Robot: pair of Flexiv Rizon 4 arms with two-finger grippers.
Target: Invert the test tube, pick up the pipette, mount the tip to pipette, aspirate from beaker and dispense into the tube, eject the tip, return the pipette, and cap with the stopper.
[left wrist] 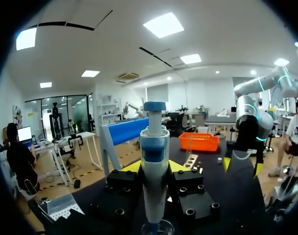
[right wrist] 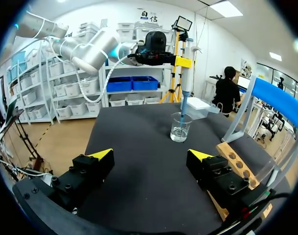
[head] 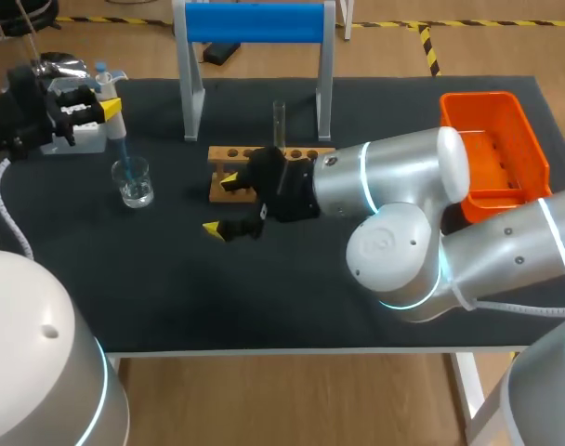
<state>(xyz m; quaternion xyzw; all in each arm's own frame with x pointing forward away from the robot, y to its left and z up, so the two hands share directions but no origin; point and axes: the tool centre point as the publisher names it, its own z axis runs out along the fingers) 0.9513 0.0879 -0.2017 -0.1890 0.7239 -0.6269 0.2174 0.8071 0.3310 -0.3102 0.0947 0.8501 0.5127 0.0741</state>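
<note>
Upper left: my left gripper (head: 111, 109) is clamped on the pipette (head: 103, 79), both fingers against its body. The blue tip (head: 122, 147) reaches down into the beaker (head: 134, 182) just below.

Upper middle: a blue-topped stand (head: 255, 23). In front of it is the wooden rack (head: 306, 153), with the test tube (head: 279, 123) upright in it. My right gripper (head: 221, 206), spread wide and empty, hides part of the rack's middle and right.

Upper right: an orange basket (head: 505, 116), partly behind my right arm.

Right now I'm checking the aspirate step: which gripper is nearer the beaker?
Left. The left gripper holds the pipette above the beaker; the right gripper sits beside the test tube rack.
</note>
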